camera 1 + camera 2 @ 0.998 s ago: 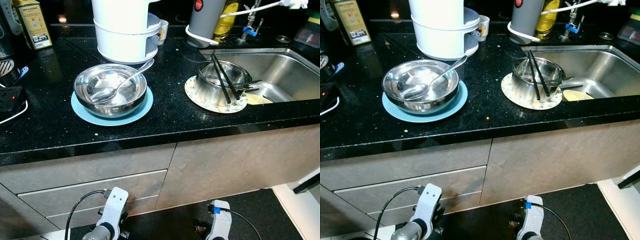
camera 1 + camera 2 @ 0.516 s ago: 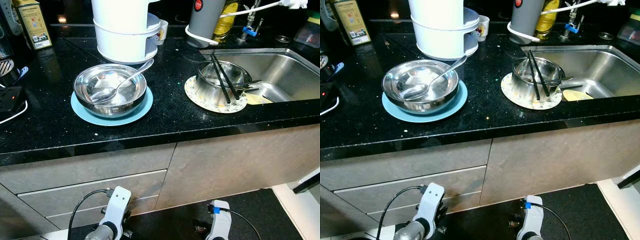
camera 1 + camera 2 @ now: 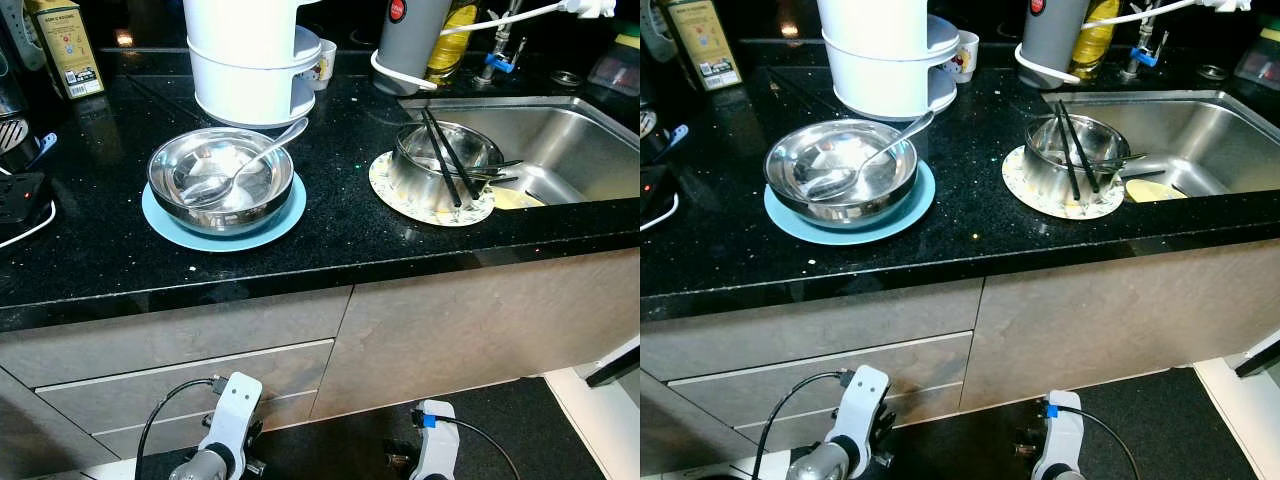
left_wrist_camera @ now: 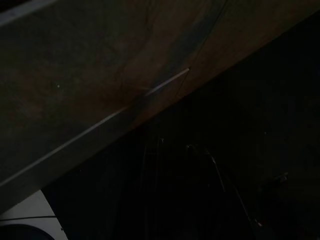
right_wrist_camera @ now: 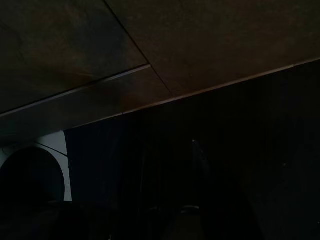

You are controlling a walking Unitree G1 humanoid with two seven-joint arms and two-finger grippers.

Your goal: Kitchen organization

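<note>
- Black counter (image 3: 330, 235): carries all dishes.
- Sink (image 3: 580, 150): at counter's right end.
- Bowl (image 3: 220, 180) with spoon (image 3: 245, 165): on blue plate (image 3: 285, 220).
- Second bowl (image 3: 440, 165), chopsticks (image 3: 445, 160) across it: beside sink.
- Left gripper (image 4: 175, 190), right gripper (image 5: 195, 190): hanging below counter; opening cannot be determined.

Countertop (image 3: 340, 235): I see black speckled stone.
Left: blue plate (image 3: 285, 218), black power strip (image 3: 20, 195).
Back: white appliance (image 3: 250, 90), yellow box (image 3: 65, 45), grey canister (image 3: 410, 40).
Right: patterned plate (image 3: 385, 188) beside sink (image 3: 580, 150).
</note>
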